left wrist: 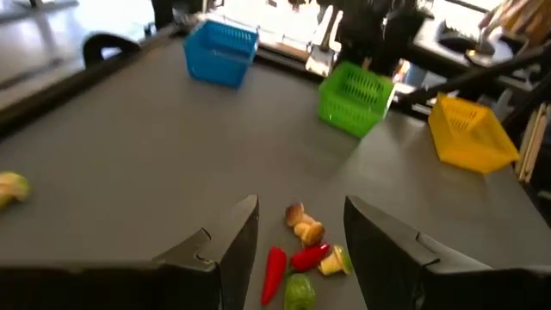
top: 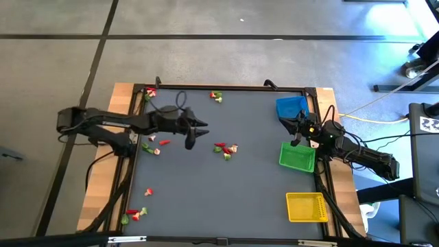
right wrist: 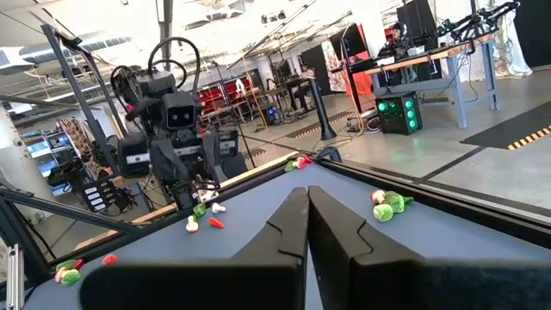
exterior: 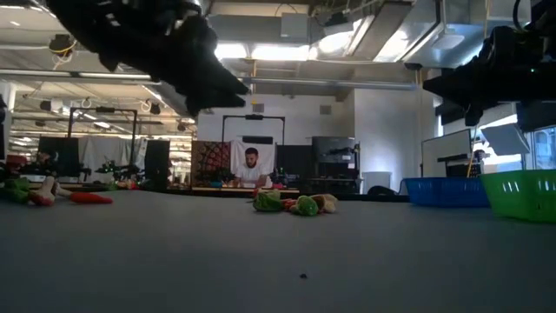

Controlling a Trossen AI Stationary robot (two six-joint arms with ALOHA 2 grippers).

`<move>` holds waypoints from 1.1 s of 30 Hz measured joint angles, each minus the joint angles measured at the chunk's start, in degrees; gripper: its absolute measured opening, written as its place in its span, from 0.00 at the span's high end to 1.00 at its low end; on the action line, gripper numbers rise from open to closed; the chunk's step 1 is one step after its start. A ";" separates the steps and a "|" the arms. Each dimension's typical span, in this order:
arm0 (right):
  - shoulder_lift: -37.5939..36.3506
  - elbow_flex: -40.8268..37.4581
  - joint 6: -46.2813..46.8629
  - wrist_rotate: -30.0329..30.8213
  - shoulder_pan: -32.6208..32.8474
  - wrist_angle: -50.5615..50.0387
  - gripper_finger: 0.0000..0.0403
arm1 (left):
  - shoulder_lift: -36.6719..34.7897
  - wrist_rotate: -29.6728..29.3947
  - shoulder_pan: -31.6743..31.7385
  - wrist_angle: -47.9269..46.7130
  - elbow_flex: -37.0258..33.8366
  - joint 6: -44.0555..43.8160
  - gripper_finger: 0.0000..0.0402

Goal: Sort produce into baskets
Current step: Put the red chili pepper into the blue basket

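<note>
Three baskets, all on the right side of the table [top: 206, 192]: yellow basket [top: 306, 206] nearest, green basket [top: 297, 156] mid, blue basket [top: 292, 107] farthest. None shows any produce inside yet, as far as the views tell.

Near-left corner: small red/green cluster [top: 135, 214], plus a lone piece [top: 148, 193] just beyond it.

Mid table: left gripper [top: 191, 142] hangs above the surface w/ fingers spread, nothing between them. Centre pile [top: 226, 149] sits just right of it, apart; the wrist view shows a red chili [left wrist: 273, 271], a green piece and whitish bits framed between the two fingers.

Step in hand, by my read: reach for that pile. To do it well, pick one item only, prob. the chili at the pile's edge, line the fingers across its narrow width, come straight down, don't sweep the neighbours.

Right gripper [top: 300, 127] waits betw. blue and green baskets, fingers clenched on nothing.

Far edge: more pieces at the far-left corner [top: 150, 91] and far-centre [top: 217, 97].
</note>
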 joint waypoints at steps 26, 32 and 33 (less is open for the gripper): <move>0.00 0.02 0.38 -0.17 0.02 -1.44 0.96 | 31.49 -0.70 -3.68 -0.02 12.41 0.15 0.58; 0.00 0.02 0.43 -0.20 0.02 -1.76 0.96 | 33.24 -4.32 -3.57 -0.07 12.43 0.19 0.58; 0.00 0.02 0.43 -0.20 0.03 -1.78 0.96 | 33.25 -4.33 -3.52 -0.07 12.43 0.29 0.58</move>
